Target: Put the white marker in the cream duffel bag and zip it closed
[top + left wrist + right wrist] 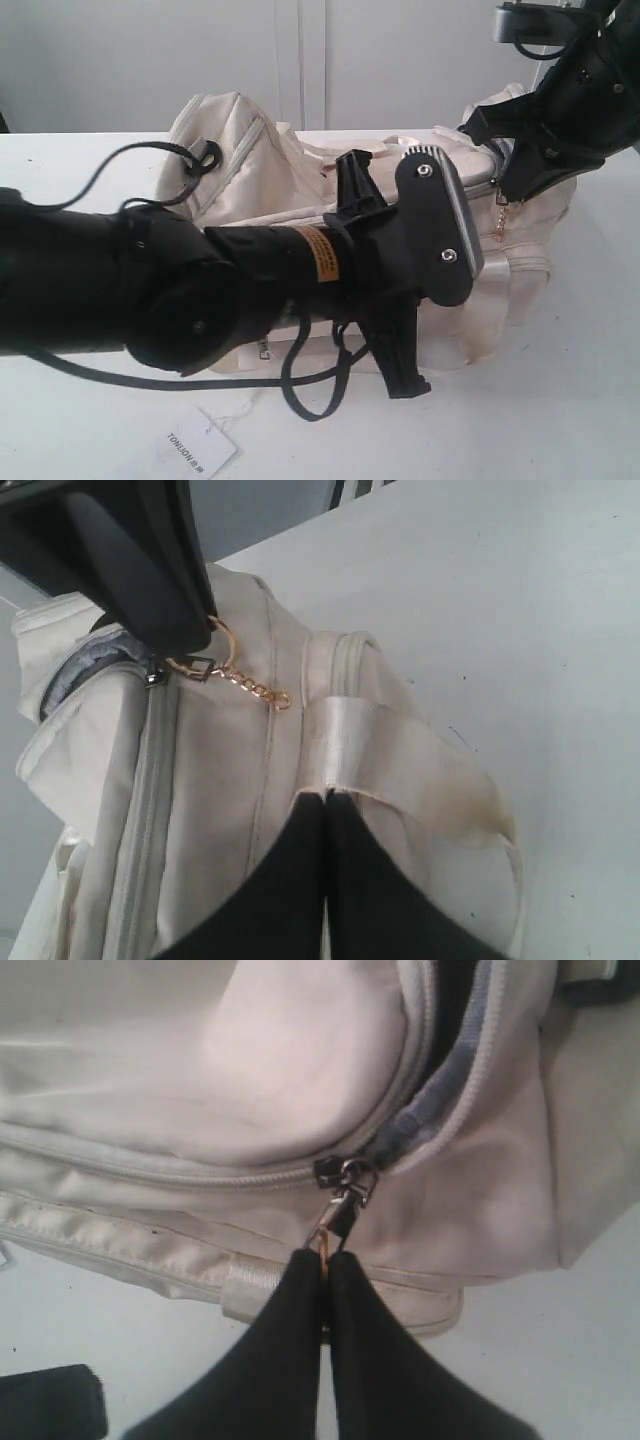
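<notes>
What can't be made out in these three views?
- White marker: in no view. The left arm covers the middle of the cream duffel bag in the exterior view; the opening in the right wrist view shows only darkness.
- Zipper: its open stretch runs off the right wrist view's edge.
- Paper tag: print too small, cut by the exterior view's bottom edge.

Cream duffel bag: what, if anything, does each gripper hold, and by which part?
The right gripper holds the cream duffel bag by its gold zipper pull; the left gripper appears to pinch the bag's satin strap handle.
</notes>
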Robot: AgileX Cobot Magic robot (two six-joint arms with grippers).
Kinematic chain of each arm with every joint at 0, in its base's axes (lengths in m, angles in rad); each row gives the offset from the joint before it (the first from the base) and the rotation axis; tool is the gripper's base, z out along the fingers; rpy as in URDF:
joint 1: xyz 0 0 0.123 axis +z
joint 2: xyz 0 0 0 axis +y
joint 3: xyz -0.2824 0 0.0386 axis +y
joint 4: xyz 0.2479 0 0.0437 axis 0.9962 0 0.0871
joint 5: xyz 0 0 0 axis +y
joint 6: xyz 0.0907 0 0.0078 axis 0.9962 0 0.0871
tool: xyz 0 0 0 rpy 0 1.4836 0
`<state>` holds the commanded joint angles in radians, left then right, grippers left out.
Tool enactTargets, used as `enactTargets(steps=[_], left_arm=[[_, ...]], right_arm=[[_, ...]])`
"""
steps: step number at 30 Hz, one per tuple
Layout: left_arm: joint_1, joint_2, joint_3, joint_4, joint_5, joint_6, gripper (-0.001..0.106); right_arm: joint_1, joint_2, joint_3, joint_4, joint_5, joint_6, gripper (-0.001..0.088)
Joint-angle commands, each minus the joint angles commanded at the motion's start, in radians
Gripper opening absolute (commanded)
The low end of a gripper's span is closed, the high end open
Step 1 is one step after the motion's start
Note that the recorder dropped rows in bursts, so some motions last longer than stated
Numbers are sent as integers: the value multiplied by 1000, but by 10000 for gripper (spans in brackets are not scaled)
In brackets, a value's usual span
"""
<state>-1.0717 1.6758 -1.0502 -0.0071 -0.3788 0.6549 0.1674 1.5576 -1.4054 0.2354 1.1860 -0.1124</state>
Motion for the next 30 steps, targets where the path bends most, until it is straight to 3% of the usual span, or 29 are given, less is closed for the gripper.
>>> enactTargets(steps=[3, 7, 18, 20, 22, 26, 30], left_arm=[[0, 39, -25, 27, -4, 0, 286], [0, 77, -77, 27, -2, -4, 436], [0, 202, -196, 27, 50, -11, 471], [0, 217, -196, 27, 55, -9, 456], [0, 222, -196, 27, 70, -7, 376], [0, 220, -196, 27, 116, -11, 1], [0, 220, -196, 27, 164, -29, 0]], right_arm=[[0, 0, 0, 0, 0, 4, 0], [0, 0, 0, 0, 0, 4, 0], [0, 0, 0, 22, 0, 4, 0], [0, 0, 0, 22, 2, 4, 0], [0, -2, 0, 17, 7, 1, 0], [0, -29, 0, -80, 16, -23, 0], [0, -54, 0, -192, -11, -11, 0]])
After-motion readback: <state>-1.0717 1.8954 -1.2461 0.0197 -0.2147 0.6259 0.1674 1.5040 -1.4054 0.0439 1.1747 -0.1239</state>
